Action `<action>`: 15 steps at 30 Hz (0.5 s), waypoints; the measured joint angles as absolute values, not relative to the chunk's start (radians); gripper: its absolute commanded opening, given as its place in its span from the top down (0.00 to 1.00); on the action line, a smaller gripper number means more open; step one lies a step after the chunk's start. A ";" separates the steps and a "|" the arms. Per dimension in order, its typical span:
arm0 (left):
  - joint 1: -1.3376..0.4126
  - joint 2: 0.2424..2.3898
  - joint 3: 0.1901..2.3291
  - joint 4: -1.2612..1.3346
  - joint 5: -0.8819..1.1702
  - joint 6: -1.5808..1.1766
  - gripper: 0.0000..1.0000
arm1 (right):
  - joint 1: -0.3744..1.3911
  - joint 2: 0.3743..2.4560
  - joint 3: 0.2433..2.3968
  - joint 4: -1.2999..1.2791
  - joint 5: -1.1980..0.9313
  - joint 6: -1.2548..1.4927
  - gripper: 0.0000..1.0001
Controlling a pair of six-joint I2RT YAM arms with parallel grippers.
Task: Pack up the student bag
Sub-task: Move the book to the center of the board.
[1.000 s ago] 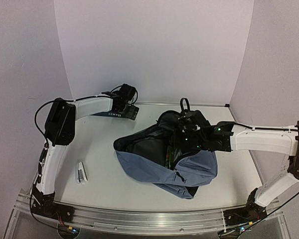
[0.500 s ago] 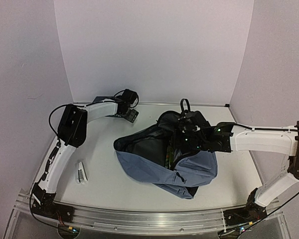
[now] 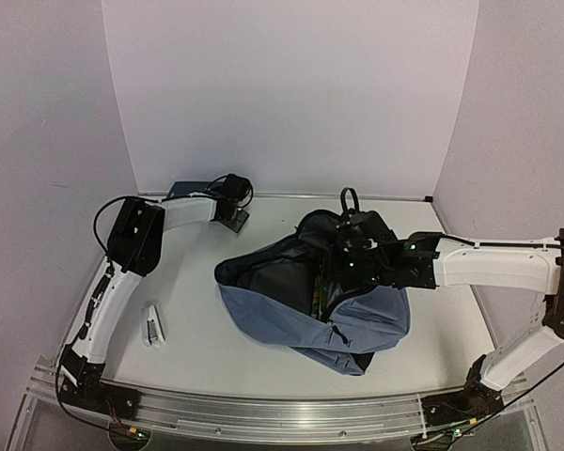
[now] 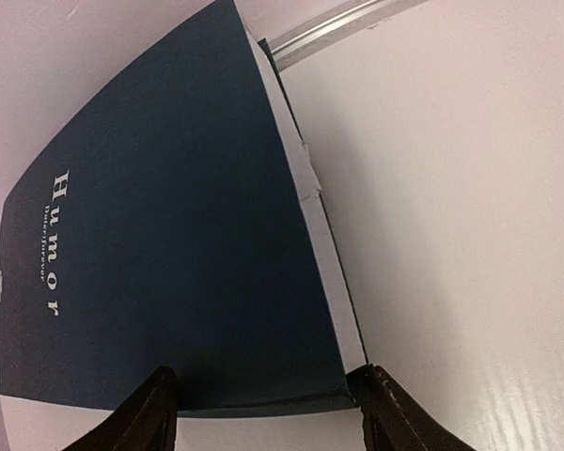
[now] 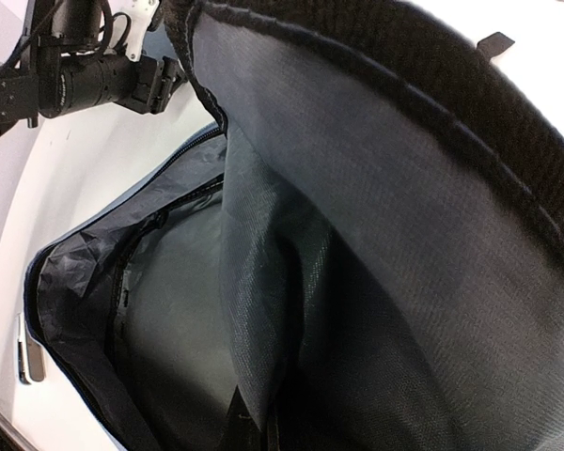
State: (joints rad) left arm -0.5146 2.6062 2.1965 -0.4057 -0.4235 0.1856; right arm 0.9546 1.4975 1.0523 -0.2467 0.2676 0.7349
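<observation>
Left gripper [image 4: 263, 421], half-open, straddles the blue book [image 4: 169, 235] while my shut right gripper [image 3: 350, 261] holds the student bag [image 3: 291, 318] open for it.

White table [image 3: 197, 282], pale lilac walls [image 3: 291, 94]

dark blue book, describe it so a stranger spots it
On the table, go to the far-left corner, left of the student bag. A dark blue book sits there by the left pincer. Its cover reads Humor in white letters.

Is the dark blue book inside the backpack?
No, the book sits at the table's far left, at the left gripper, apart from the backpack.
</observation>
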 measured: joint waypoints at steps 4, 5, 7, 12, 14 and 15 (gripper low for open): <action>-0.501 2.527 2.040 -0.325 -0.452 0.190 0.42 | 0.955 1.498 1.052 -0.247 0.267 0.735 1.00; -0.500 2.505 2.004 -0.314 -0.457 0.188 0.42 | 0.955 1.498 1.052 -0.247 0.267 0.735 1.00; -0.497 2.467 1.939 -0.299 -0.469 0.186 0.43 | 0.955 1.498 1.052 -0.247 0.266 0.735 1.00; -0.495 2.378 1.805 -0.282 -0.477 0.157 0.39 | 0.955 1.498 1.052 -0.247 0.266 0.735 1.00; -0.495 2.336 1.760 -0.282 -0.474 0.142 0.36 | 0.955 1.500 1.052 -0.246 0.266 0.735 1.00; -0.495 2.322 1.753 -0.285 -0.474 0.136 0.34 | 0.955 1.502 1.052 -0.245 0.265 0.735 1.00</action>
State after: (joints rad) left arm -0.4950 2.3217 1.7528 -0.2853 -0.4740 0.1360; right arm 0.9546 1.5023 1.0523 -0.2450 0.2646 0.7345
